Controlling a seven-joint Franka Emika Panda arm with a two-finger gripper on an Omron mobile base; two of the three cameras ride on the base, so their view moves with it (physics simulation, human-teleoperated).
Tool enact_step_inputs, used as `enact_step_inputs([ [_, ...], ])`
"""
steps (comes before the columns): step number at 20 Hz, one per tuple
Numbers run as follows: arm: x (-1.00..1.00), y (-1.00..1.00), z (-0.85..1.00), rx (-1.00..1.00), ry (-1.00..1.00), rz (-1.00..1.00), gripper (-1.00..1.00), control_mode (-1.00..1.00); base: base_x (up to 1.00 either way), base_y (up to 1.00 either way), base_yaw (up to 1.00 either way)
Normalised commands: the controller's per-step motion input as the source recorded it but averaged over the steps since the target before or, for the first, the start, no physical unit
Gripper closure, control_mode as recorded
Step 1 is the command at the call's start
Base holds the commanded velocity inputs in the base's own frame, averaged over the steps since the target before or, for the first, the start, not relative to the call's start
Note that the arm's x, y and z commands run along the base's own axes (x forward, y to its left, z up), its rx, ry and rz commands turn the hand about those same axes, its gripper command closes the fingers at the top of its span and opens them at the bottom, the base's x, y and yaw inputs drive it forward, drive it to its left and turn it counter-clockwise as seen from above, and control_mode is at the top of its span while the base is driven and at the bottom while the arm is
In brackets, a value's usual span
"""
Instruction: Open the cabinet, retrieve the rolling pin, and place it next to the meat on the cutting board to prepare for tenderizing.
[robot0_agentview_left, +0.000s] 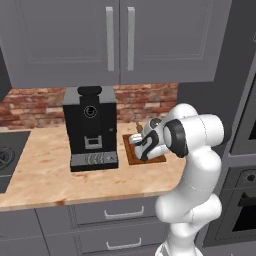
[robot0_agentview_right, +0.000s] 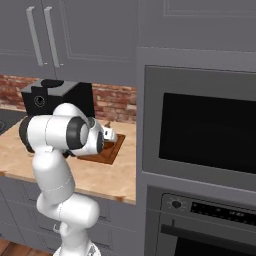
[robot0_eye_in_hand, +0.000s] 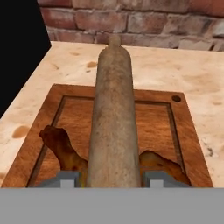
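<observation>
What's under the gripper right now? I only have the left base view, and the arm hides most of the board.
Observer: In the hand view, the rolling pin runs lengthwise over the cutting board, far end toward the brick wall.
Operator: Where's the meat?
Observer: The meat shows on both sides of the pin, so the pin crosses over it rather than lying beside it.
Operator: Is the pin gripped?
Observer: I cannot tell. The gripper has a finger tip close on each side of the pin's near end.
</observation>
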Motion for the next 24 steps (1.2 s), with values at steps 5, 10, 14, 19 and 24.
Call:
enact_step_inputs([
  [5, -0.17, 0.00, 0.03, 0.01, -0.03, 0.00, -1.00, -1.00, 0.00, 0.00, 0.00],
  [10, -0.11, 0.00, 0.15, 0.02, 0.00, 0.00, -1.00, -1.00, 0.00, 0.00, 0.00],
  [14, 0.00, 0.00, 0.29, 0.00, 0.00, -0.01, -1.00, -1.00, 0.00, 0.00, 0.00],
  [19, 0.00, 0.00, 0.39, 0.01, 0.00, -0.01, -1.00, -1.00, 0.00, 0.00, 0.00],
  [24, -0.11, 0.00, 0.41, 0.03, 0.00, -0.02, -1.00, -1.00, 0.00, 0.00, 0.00],
])
